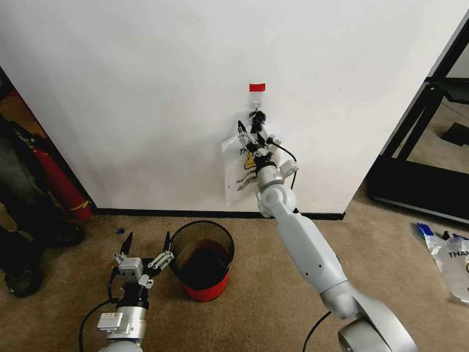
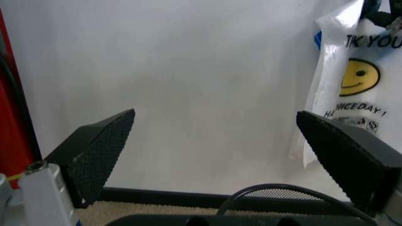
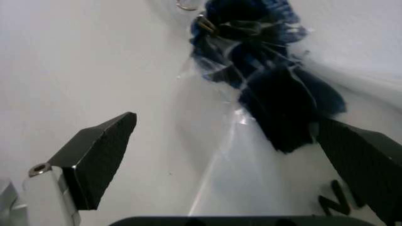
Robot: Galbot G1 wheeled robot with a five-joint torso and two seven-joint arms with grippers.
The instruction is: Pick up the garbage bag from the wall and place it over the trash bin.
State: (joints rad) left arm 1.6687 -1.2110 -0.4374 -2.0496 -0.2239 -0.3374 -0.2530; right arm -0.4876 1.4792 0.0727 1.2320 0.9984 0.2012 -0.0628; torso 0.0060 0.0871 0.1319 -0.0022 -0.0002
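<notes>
Right gripper (image 1: 253, 132), on an arm stretched out toward the wall (image 1: 146, 88), sits with its jaws spread wide at the bunched blue handles of the garbage bag (image 1: 236, 172), which hangs from a hook just under a red tape strip (image 1: 256, 87); the open jaws bracket the handle knot, probably to close on it and lift the bag free. Below, at about 7 o'clock from the bag, the trash bin (image 1: 201, 260) stands on the carpet near the baseboard, mouth up to receive it. Left gripper (image 1: 146, 248) waits low beside the bin at its 9 o'clock, fingers also apart. Much of the hook is covered by the handles, and the arm hides part of the bag's print.
</notes>
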